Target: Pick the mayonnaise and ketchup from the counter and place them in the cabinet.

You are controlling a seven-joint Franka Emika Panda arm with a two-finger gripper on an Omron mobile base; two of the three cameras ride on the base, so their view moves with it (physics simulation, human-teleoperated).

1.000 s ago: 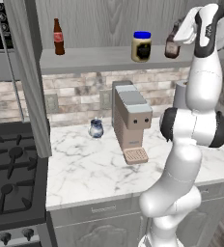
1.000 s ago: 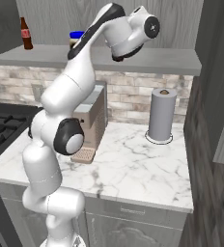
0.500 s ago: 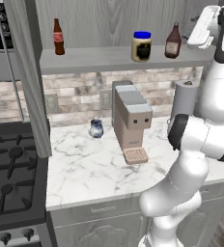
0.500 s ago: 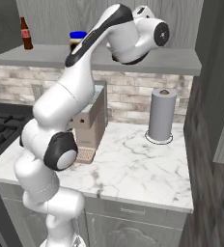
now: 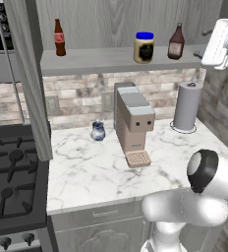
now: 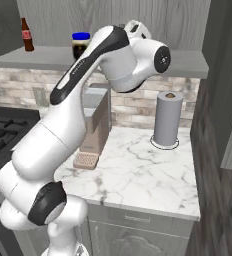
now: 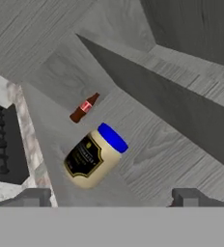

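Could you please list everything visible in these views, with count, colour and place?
mayonnaise: one, cream jar, blue lid, on cabinet shelf.
ketchup: one, dark reddish-brown, on shelf right of mayonnaise.
slim bottle: one, dark, red label, shelf's left end.
coffee machine: one, beige-grey, on counter.
glass jug: one, bluish, counter, left of machine.
paper towel roll: one, grey, counter's right rear.
stove: one, black, left of counter.
gripper: one, dark fingertips apart, holding nothing, facing the shelf.
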